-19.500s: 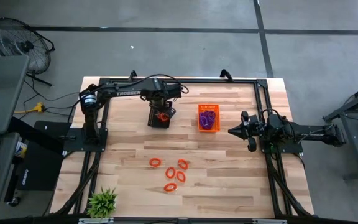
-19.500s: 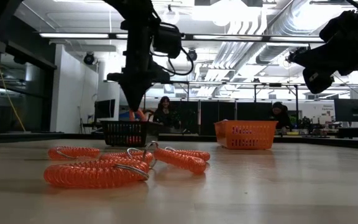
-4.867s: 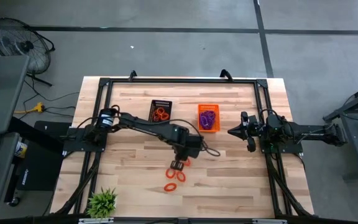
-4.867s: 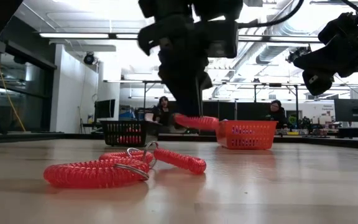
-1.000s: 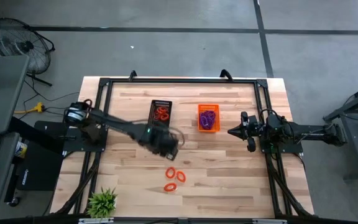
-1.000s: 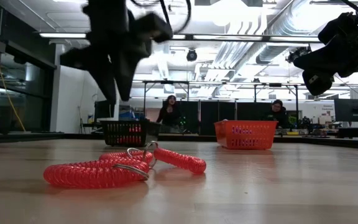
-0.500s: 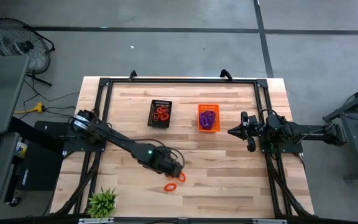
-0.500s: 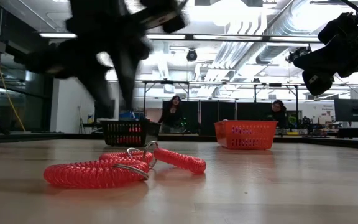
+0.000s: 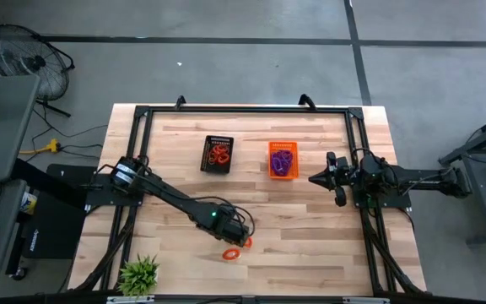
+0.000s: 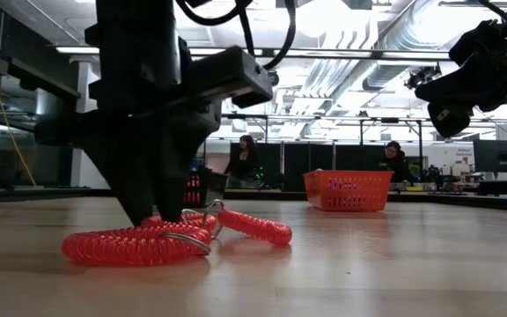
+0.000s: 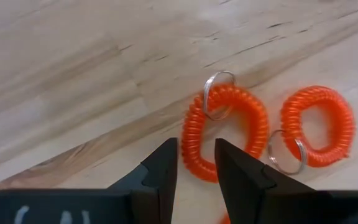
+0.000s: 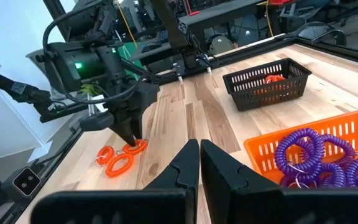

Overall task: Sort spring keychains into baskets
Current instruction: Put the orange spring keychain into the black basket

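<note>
High view: our left gripper, a second ago halfway back from the black basket, has come down at the desk's front middle over the last two orange keychains. Its fingers stand part open, straddling one coil's rim, holding nothing yet, so we judge a fresh pick is starting. The black basket already holds orange coils; the orange basket holds purple ones. Our right gripper waits shut and empty beside the orange basket. The second coil lies just beside the first and could snag. A potted plant sits at the front left corner.
</note>
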